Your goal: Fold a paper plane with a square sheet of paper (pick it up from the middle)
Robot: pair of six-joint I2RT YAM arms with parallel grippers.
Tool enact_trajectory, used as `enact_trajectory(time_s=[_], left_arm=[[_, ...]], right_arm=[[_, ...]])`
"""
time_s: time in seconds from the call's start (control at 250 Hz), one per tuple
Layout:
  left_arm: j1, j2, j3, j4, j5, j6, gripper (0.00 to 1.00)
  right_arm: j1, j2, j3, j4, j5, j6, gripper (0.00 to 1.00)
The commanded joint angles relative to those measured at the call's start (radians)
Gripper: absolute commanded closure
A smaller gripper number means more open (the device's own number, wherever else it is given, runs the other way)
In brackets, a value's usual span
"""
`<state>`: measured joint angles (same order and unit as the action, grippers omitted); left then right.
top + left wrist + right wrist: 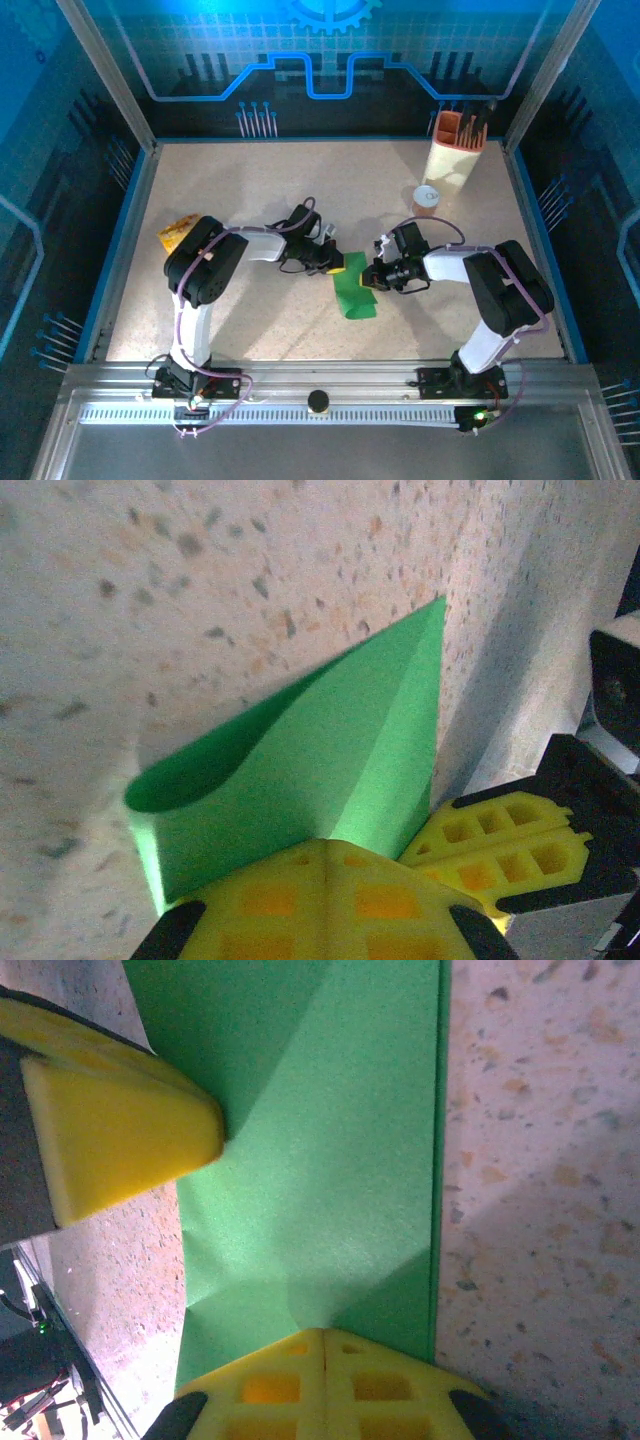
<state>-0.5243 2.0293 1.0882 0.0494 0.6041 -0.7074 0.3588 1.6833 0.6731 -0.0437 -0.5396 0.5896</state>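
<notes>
The square sheet of paper (354,293) is bright green and lies folded into a narrow strip at the table's middle. In the left wrist view the paper (330,750) shows a diagonal crease, and a flap curls over in a loose loop at the left. My left gripper (330,842) is shut, its yellow tips set on the paper's end. My right gripper (325,1332) is shut too, tips resting on the flat paper (330,1150) by its straight edge. The left fingers (120,1130) touch the sheet a short way off. From above, left gripper (347,266) and right gripper (372,277) are on opposite sides of the strip.
A crinkled yellow-orange snack packet (177,232) lies at the left by the left arm's elbow. A cream holder with tools (456,152) and a small round cup (428,196) stand at the back right. Blue walls fence the speckled table (250,190).
</notes>
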Motion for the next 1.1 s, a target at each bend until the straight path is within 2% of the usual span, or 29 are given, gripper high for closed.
enact_trajectory(time_s=[0.0,0.583,0.807,0.955,1.099], left_arm=[[0.06,0.023,-0.016,0.004,-0.05,-0.005,1.0],[0.08,0.042,0.136,-0.238,-0.24,-0.009,1.0],[0.071,-0.044,0.205,-0.266,-0.144,0.033,1.0],[0.029,-0.084,0.14,-0.188,-0.054,0.018,1.0],[-0.029,-0.071,0.07,-0.113,-0.011,0.013,1.0]], right_arm=[[-0.01,0.037,-0.053,-0.118,0.155,0.003,1.0],[-0.007,0.024,-0.057,-0.117,0.162,0.003,1.0],[-0.007,0.032,-0.053,-0.119,0.159,0.001,1.0],[-0.007,0.027,-0.055,-0.119,0.163,0.003,1.0],[-0.007,0.027,-0.056,-0.119,0.168,0.004,1.0]])
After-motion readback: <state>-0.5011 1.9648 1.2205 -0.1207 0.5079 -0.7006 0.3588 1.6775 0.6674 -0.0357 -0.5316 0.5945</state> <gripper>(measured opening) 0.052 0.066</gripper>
